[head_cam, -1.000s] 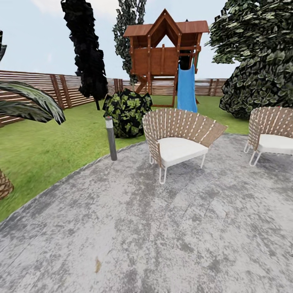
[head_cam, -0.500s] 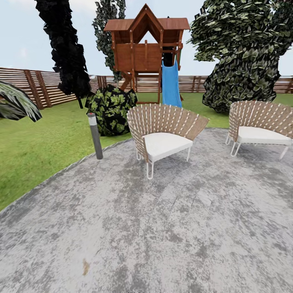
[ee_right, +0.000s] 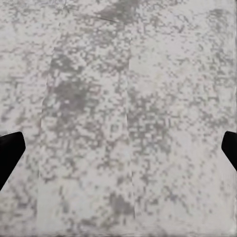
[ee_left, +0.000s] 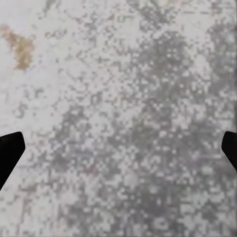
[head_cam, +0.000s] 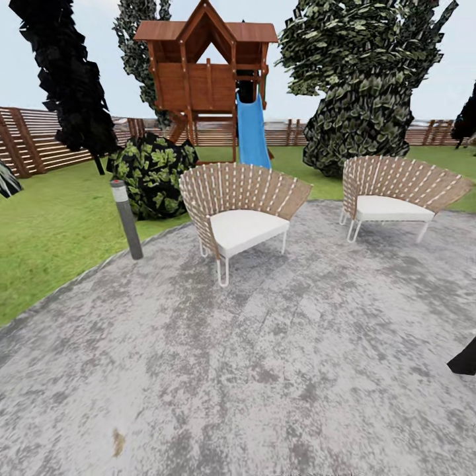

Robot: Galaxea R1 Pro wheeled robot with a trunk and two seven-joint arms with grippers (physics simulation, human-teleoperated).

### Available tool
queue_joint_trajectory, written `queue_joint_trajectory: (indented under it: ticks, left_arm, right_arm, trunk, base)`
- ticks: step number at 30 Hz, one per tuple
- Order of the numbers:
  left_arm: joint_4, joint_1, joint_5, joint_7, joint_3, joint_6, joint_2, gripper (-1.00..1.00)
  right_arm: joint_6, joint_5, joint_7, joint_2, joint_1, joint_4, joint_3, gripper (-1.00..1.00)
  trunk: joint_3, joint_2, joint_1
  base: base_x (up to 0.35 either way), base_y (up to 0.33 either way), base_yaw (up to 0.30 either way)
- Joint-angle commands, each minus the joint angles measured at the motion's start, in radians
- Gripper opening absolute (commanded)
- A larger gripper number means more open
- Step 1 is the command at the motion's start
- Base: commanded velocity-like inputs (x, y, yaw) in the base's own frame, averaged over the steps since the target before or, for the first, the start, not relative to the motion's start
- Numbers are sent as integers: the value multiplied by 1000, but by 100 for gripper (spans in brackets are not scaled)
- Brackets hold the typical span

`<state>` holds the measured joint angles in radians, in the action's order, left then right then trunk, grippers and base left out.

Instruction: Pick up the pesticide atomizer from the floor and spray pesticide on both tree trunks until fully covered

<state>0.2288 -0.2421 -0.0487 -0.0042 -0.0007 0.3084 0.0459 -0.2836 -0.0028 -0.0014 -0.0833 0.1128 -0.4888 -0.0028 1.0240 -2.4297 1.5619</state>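
Observation:
The pesticide atomizer is out of view. I stand on grey stone paving [head_cam: 264, 370] at the edge of the green lawn [head_cam: 46, 231] of the garden, enclosed by a brown slat fence [head_cam: 39, 142]. Dark ragged foliage [head_cam: 63, 79] rises at the back left, and no thick bare tree trunk shows. My left gripper [ee_left: 118, 153] hangs open over the paving, its black fingertips [ee_left: 9, 153] far apart. My right gripper [ee_right: 118, 153] is open too, with nothing between its fingertips [ee_right: 10, 150].
Two woven chairs [head_cam: 238, 211] [head_cam: 396, 195] stand on the paving ahead. A grey bollard lamp [head_cam: 127, 221] marks the lawn edge beside a round leafy bush [head_cam: 153, 173]. Behind are a wooden playhouse [head_cam: 205, 73] with a blue slide [head_cam: 251, 132] and a large leafy mass [head_cam: 360, 92]. A dark shape [head_cam: 464, 360] pokes in at right.
The whole view has swung to the right, so the camera moved: the second chair came fully into sight and the palm frond slid out at left. Nothing in the garden itself moved.

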Motion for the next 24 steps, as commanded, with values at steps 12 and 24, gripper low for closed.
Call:
queue_joint_trajectory:
  ticks: [12, 24]
  left_arm:
    - [-1, 0, -5, 0, -1, 3, 0, 100]
    - [-2, 0, -5, 0, 2, 3, 0, 100]
  right_arm:
    - [-3, 0, 0, 0, 1, 1, 0, 100]
    - [-3, -62, 3, -1, 1, -1, -79, 100]
  trunk:
    - [14, 0, 0]
    - [25, 0, 0]
  base:
    - [0, 0, -236]
    - [0, 0, -241]
